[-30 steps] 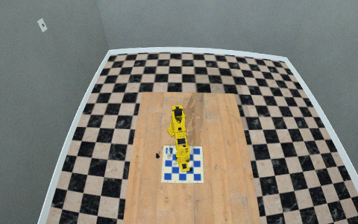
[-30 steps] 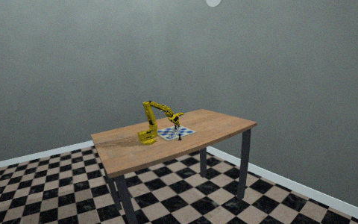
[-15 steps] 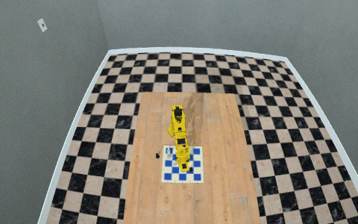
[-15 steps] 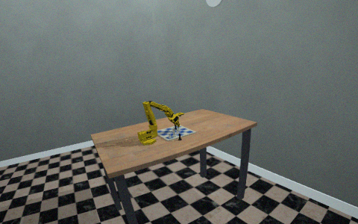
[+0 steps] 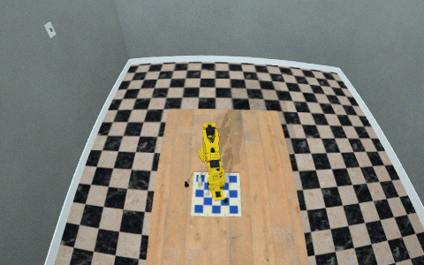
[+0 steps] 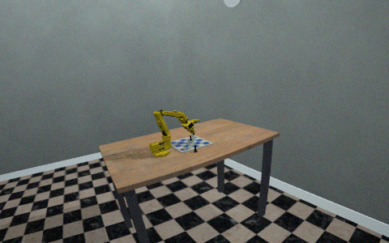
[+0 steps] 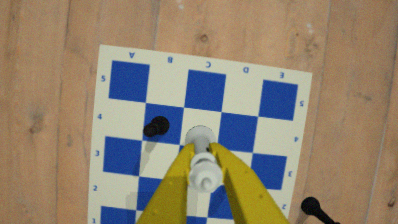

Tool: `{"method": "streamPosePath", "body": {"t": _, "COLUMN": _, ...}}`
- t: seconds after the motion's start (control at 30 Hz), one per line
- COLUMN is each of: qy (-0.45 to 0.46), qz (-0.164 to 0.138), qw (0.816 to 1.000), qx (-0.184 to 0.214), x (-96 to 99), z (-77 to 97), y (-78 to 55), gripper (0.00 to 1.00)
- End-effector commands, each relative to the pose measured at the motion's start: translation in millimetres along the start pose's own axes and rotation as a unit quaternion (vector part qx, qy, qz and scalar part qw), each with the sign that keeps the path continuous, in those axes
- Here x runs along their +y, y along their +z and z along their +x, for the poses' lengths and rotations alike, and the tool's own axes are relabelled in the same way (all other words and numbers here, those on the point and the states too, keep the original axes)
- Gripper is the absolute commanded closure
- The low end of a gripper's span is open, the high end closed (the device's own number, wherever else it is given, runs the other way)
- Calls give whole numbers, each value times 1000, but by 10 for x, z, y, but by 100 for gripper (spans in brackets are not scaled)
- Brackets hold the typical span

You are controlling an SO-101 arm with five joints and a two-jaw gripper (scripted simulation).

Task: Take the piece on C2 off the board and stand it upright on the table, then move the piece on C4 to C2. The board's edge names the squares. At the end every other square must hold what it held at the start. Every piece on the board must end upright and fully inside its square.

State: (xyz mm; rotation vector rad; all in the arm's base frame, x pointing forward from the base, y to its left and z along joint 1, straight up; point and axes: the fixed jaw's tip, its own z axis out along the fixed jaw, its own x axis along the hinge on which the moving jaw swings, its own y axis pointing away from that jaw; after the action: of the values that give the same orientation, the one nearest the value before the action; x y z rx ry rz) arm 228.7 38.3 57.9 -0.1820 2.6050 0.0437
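Observation:
My gripper point(image 7: 201, 147) point(image 5: 217, 196) point(image 6: 191, 131) is shut on a white piece point(image 7: 205, 172), gripping it just under the head. The piece's round base shows over square C4 of the blue and white board point(image 7: 205, 90) point(image 5: 233, 208) point(image 6: 203, 142). I cannot tell how high the base is above the square. A black piece point(image 7: 156, 126) point(image 5: 225, 200) stands on B4. Another black piece point(image 7: 312, 206) point(image 5: 185, 183) point(image 6: 195, 150) stands upright on the table, just off the board beside column E near row 1.
The yellow arm point(image 5: 210, 150) point(image 6: 163, 130) reaches over the board from its base on the wooden table point(image 5: 260, 146) point(image 6: 238, 135). A pale piece point(image 5: 200, 178) seems to stand at the board's corner nearest the base, hidden in the wrist view.

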Motion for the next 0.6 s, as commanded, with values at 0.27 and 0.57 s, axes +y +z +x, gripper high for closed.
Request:
{"method": "streamPosePath", "body": {"t": 0.27, "qy": 3, "qz": 3, "qw": 1000, "qx": -9, "x": -30, "z": -174, "y": -272, "gripper": 100}}
{"method": "streamPosePath", "body": {"t": 0.57, "qy": 3, "qz": 3, "qw": 1000, "qx": -9, "x": -30, "z": -230, "y": -373, "gripper": 100}}
